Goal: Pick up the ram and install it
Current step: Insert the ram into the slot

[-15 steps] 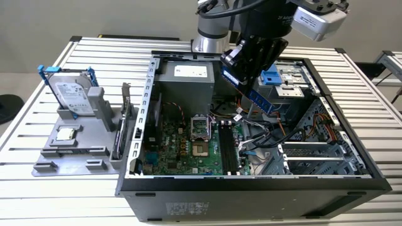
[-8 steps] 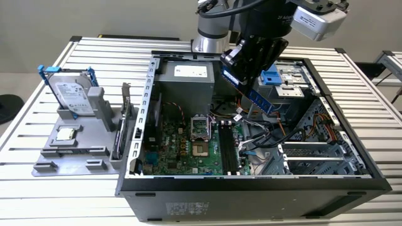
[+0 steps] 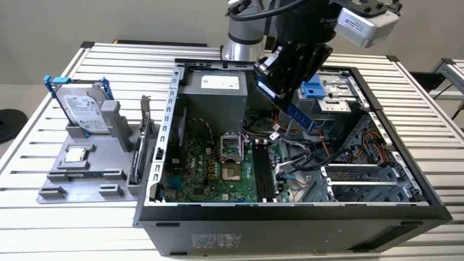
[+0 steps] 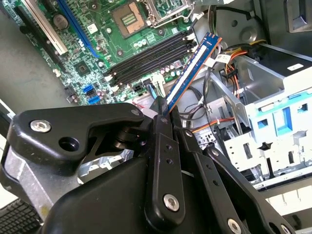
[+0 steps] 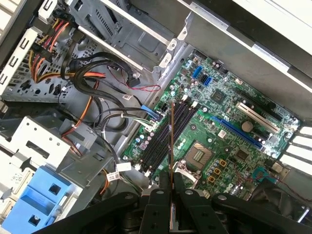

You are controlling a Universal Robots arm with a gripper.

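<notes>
The ram (image 3: 299, 115) is a narrow blue stick held tilted in the air above the open computer case (image 3: 377, 209). My gripper (image 3: 283, 84) is shut on its middle. In the second wrist view the ram (image 4: 191, 69) juts out from between the black fingers (image 4: 165, 146) toward the motherboard. It appears edge-on as the ram (image 5: 171, 141) in the first wrist view, hanging over the black memory slots (image 5: 163, 134). Those memory slots (image 3: 262, 173) lie on the green motherboard (image 3: 210, 168), well below the stick.
A silver hard drive with blue rails (image 3: 81, 107) stands in a grey holder (image 3: 80, 174) at the exterior view's left, beside an upright card (image 3: 145, 138). Inside the case are a power supply (image 3: 214, 92), loose cables (image 3: 308, 155), a processor socket (image 3: 230, 145) and a blue drive cage (image 3: 315, 89).
</notes>
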